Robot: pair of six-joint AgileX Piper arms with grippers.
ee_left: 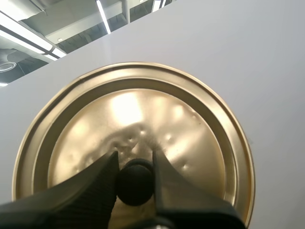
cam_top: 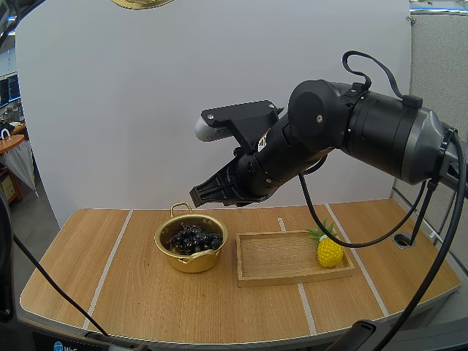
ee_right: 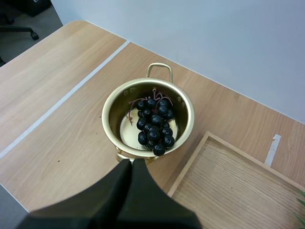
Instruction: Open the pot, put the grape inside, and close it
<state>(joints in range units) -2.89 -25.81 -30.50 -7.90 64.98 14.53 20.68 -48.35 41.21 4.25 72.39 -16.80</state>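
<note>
A gold pot (cam_top: 191, 251) stands open on the table, and a dark bunch of grapes (cam_top: 196, 240) lies inside it. In the right wrist view the grapes (ee_right: 155, 125) rest in the pot (ee_right: 112, 112) just beyond my right gripper (ee_right: 132, 162), whose fingers lie together, shut on nothing. From the high view that right gripper (cam_top: 196, 196) hangs a little above the pot's far rim. My left gripper (ee_left: 135, 160) pinches the black knob (ee_left: 135, 182) of the gold lid (ee_left: 190, 129). The lid's edge (cam_top: 142, 3) shows high above the table.
A wooden tray (cam_top: 278, 257) lies right of the pot, with a small yellow pineapple (cam_top: 328, 248) at its right end. The tray's corner (ee_right: 238, 181) is close to the pot in the right wrist view. White tape lines cross the tabletop (cam_top: 88, 270).
</note>
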